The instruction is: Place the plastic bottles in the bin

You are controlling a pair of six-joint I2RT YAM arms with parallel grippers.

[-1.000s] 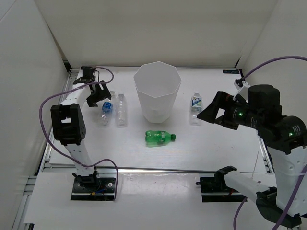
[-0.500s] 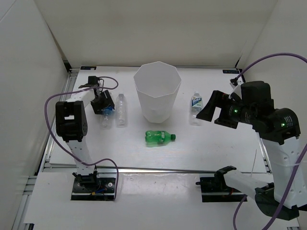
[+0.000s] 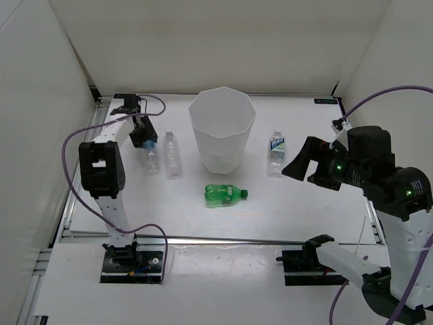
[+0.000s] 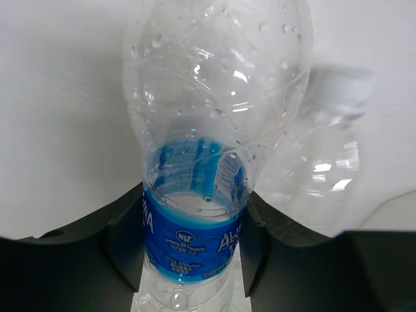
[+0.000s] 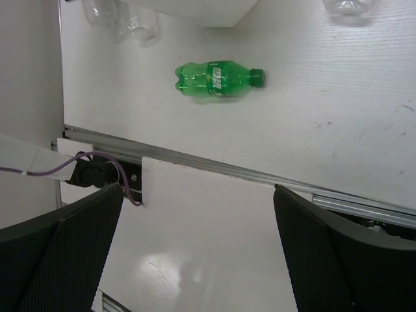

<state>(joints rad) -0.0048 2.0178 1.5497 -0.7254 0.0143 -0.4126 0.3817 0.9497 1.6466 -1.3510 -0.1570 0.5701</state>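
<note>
Clear bottles [image 3: 174, 154]: three; green bottle [image 3: 225, 194]: one; bin [image 3: 220, 152]: one.

The flat white table [image 3: 304, 203] holds five things. A tall white plastic bin with many flat sides [image 3: 222, 145] stands toward 12 o'clock. At the bin's 6 o'clock, a green plastic bottle [image 3: 223, 195] lies on its side, with its cap toward 3 o'clock. At the bin's 3 o'clock lies a clear plastic bottle with a blue-and-white label [image 3: 275, 154]. At its 9 o'clock lie a plain clear plastic bottle [image 3: 174, 156] and, further out, a clear plastic bottle with a blue band [image 3: 149, 161].
</note>
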